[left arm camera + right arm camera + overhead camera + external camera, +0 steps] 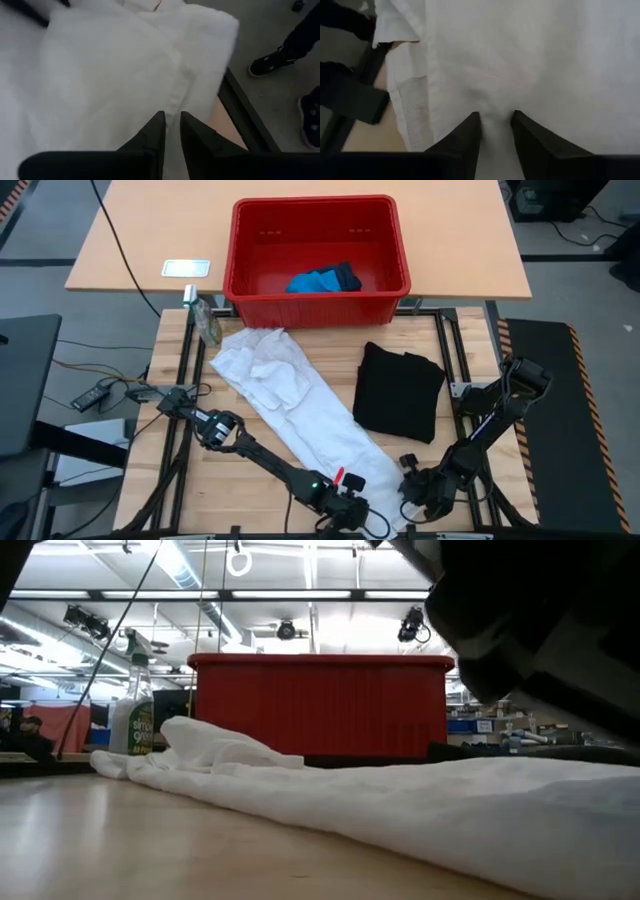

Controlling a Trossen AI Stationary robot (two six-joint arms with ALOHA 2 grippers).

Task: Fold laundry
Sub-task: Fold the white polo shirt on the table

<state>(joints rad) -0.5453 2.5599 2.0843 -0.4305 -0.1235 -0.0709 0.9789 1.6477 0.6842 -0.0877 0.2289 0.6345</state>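
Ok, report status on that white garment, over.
Left gripper and right gripper both at near end of long white cloth garment, jaws closing on its fabric. Folded black shirt alongside, clear.

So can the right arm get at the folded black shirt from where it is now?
Probably yes: the folded black shirt lies bare on the right arm's side of the table with nothing on it. But the right hand is down on the long white cloth garment, fingers closing on it.

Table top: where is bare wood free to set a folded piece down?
Free: the left strip beside the white garment, and the gap between it and the black shirt. Crowded: the near edge, where both claws work the white hem.
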